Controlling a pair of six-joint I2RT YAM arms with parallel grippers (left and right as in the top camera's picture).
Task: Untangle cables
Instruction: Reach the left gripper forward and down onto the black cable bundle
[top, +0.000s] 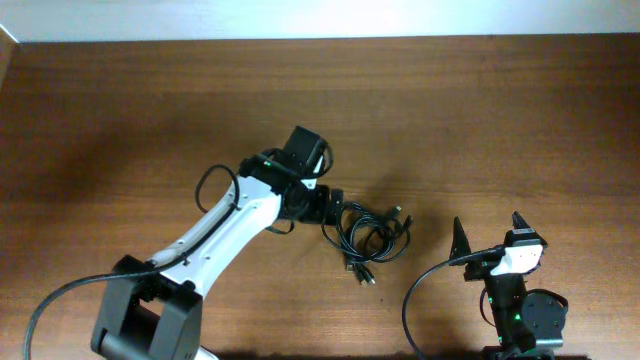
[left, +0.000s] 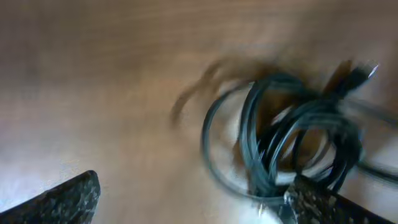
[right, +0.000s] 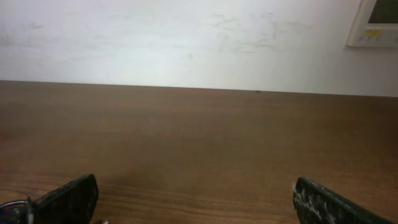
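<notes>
Task item: a bunch of thin black flexible cords (top: 372, 235) with small plug ends lay in overlapping loops on the brown wood-grain surface (top: 150, 90), just right of centre.

Left claw (top: 335, 208): jaws spread wide, nothing held, positioned at the bunch's left edge. In the left wrist view one finger (left: 323, 202) overlapped the lower loops (left: 292, 143). The view was too blurred to say whether it touched them.

Right claw (top: 488, 232): also spread wide and empty, well apart to the right of the bunch and facing the far wall.

Handling (judgement): the cords looked light and limp, with some spring in the coils. The jackets looked smooth and probably slippery. Pulling one loop would likely drag the whole bunch. The best hold seemed to be a single strand close to a protruding plug end (top: 362, 272), with the other claw pinning the remainder.

Surface: flat, with a slight sheen.

Room: a plain white wall (right: 186, 37) stood behind the far edge, with a pale wall-mounted panel (right: 376, 25) at upper right.
</notes>
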